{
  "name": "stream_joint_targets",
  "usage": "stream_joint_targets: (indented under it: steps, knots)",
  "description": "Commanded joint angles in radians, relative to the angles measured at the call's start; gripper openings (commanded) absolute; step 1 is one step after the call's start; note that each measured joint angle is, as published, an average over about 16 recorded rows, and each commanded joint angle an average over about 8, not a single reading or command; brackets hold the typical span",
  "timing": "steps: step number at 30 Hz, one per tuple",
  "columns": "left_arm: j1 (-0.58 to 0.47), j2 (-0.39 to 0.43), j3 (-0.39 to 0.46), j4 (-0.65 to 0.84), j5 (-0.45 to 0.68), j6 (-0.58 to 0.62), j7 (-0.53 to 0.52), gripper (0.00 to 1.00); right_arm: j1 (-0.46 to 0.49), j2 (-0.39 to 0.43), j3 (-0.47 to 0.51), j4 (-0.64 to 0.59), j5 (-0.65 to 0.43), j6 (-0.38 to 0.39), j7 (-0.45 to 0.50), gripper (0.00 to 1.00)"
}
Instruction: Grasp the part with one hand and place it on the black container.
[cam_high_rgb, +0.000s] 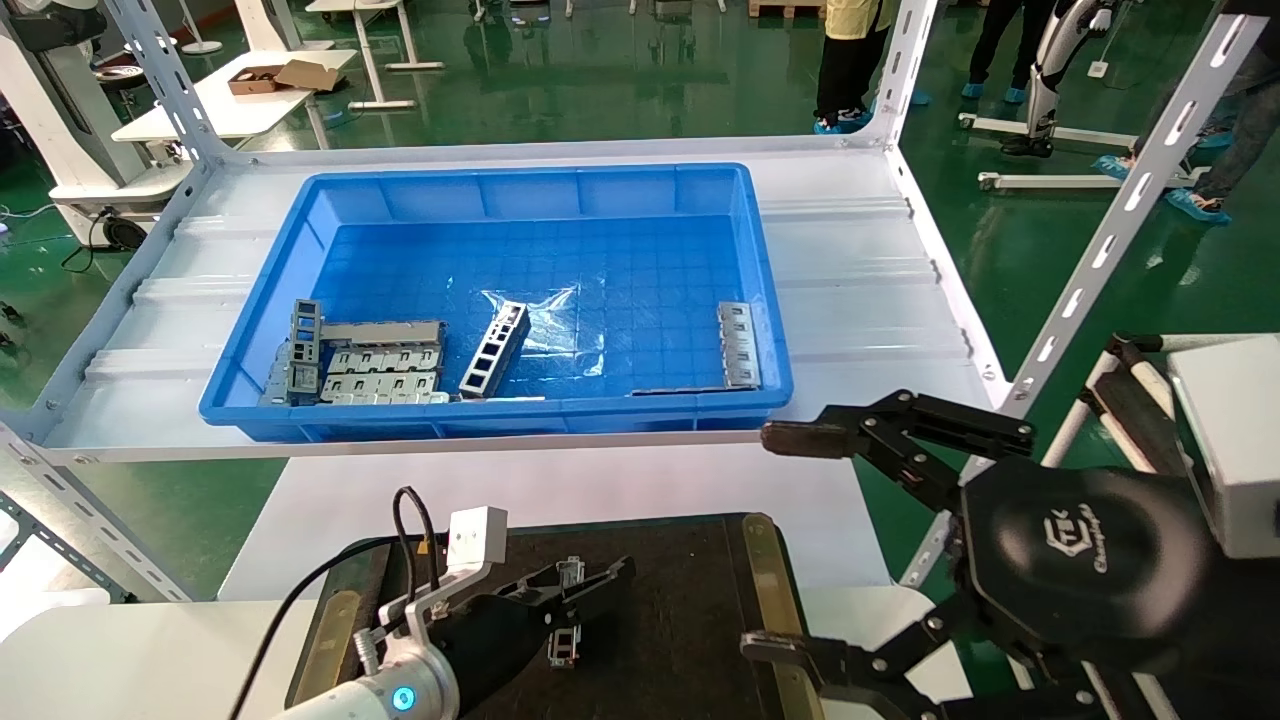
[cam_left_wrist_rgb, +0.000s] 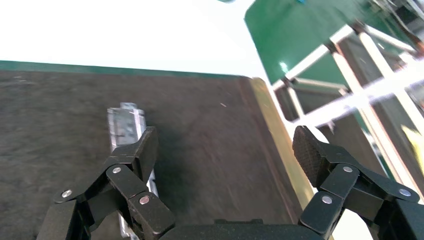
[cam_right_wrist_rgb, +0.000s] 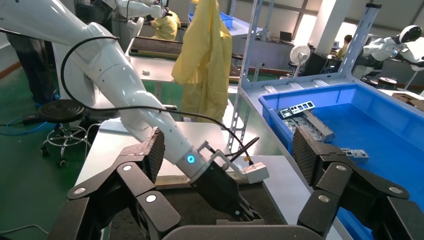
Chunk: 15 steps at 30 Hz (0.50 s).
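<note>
The metal channel part (cam_left_wrist_rgb: 126, 127) lies flat on the black felt tray (cam_left_wrist_rgb: 210, 150), apparently just set down, beside the wide-open left gripper (cam_left_wrist_rgb: 225, 150), with the open, idle right gripper (cam_high_rgb: 790, 540) at three o'clock.

Only one marking showed: a pale embossed logo with a line of small script under it, on the round black housing of the right claw (cam_high_rgb: 850, 545) in the head view. The letters were too small to make out. Nothing else in any view carried readable text, labels or numbers.
</note>
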Motion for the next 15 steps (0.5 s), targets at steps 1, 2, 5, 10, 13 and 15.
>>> stream_joint_targets:
  steps: [1, 2, 5, 10, 13, 15]
  knots:
    - [0.007, -0.026, -0.023, -0.004, 0.043, 0.066, 0.0, 1.0, 0.0, 0.0, 0.0, 0.0, 0.0, 0.0, 0.0, 1.0]
    - [0.01, -0.043, -0.04, -0.004, 0.056, 0.11, 0.006, 1.0, 0.0, 0.0, 0.0, 0.0, 0.0, 0.0, 0.0, 1.0]
    - [0.023, -0.094, -0.092, -0.005, 0.082, 0.241, 0.033, 1.0, 0.0, 0.0, 0.0, 0.0, 0.0, 0.0, 0.0, 1.0]
    - [0.043, -0.179, -0.182, -0.002, 0.087, 0.462, 0.107, 1.0, 0.0, 0.0, 0.0, 0.0, 0.0, 0.0, 0.0, 1.0]
    - [0.047, -0.228, -0.229, 0.002, 0.076, 0.584, 0.158, 1.0, 0.0, 0.0, 0.0, 0.0, 0.0, 0.0, 0.0, 1.0]
    - [0.048, -0.259, -0.255, 0.005, 0.065, 0.658, 0.191, 1.0, 0.0, 0.0, 0.0, 0.0, 0.0, 0.0, 0.0, 1.0]
